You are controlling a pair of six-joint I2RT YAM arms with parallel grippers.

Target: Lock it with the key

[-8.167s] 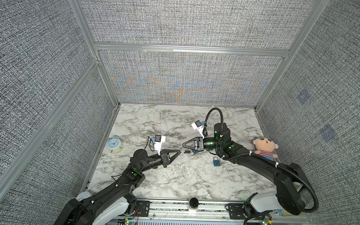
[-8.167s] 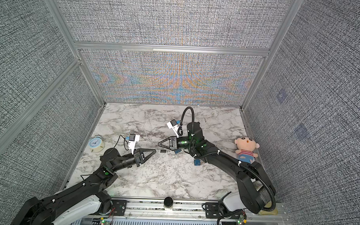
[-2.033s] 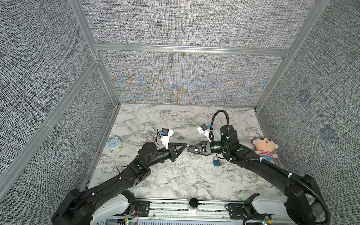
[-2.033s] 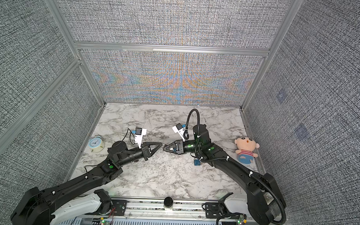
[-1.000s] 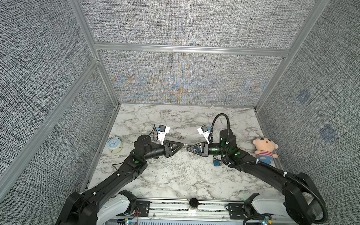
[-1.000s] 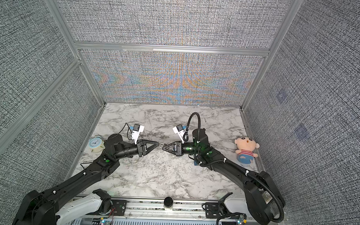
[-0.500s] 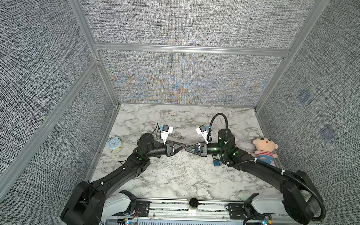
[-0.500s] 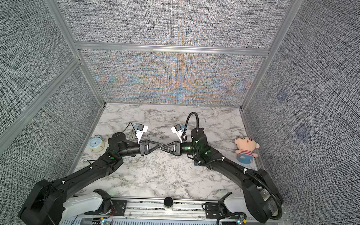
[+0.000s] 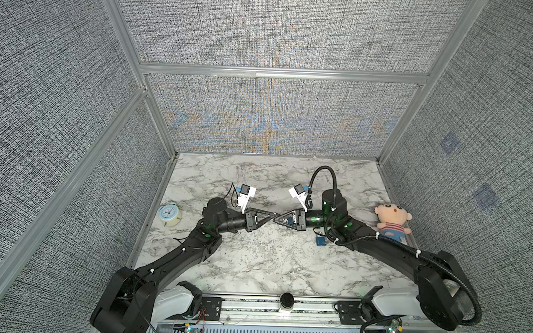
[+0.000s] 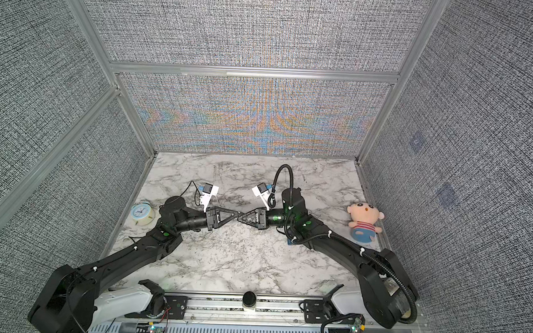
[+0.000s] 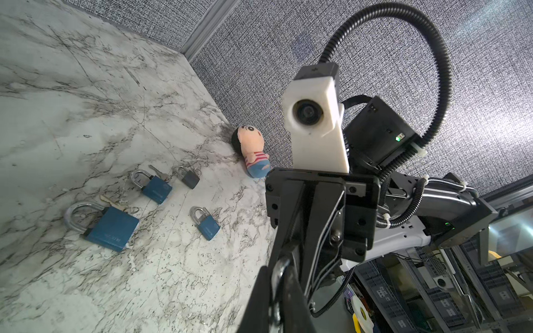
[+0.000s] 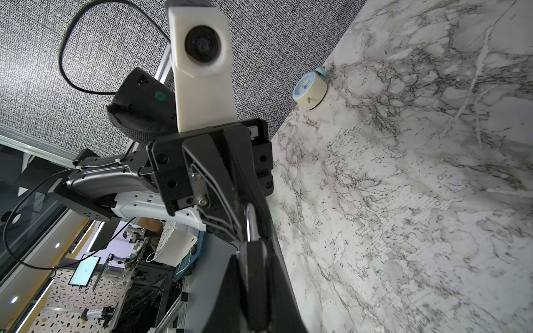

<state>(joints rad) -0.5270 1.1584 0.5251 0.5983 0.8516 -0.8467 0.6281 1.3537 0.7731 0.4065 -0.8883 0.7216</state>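
In both top views my two grippers meet tip to tip above the middle of the marble table (image 9: 255,264). My right gripper (image 9: 278,219) (image 12: 256,248) is shut on a small dark padlock (image 12: 256,274). Its silver shackle (image 12: 250,222) points at my left gripper (image 9: 273,217) (image 11: 278,269), which is shut on that shackle (image 11: 280,266). Keys lie on the table beside a large blue padlock (image 11: 111,227) and a medium blue padlock (image 11: 155,188). I cannot tell whether a key sits in the held padlock.
A small dark grey padlock (image 11: 189,178) and a small blue padlock (image 11: 207,225) (image 9: 320,241) lie near the right arm. A plush doll (image 9: 391,219) rests at the right edge. A pale blue alarm clock (image 9: 169,214) stands at the left edge. Fabric walls enclose three sides.
My left gripper has moved a little and is shut on the shackle. The right gripper has closed on the padlock, shifting only slightly.
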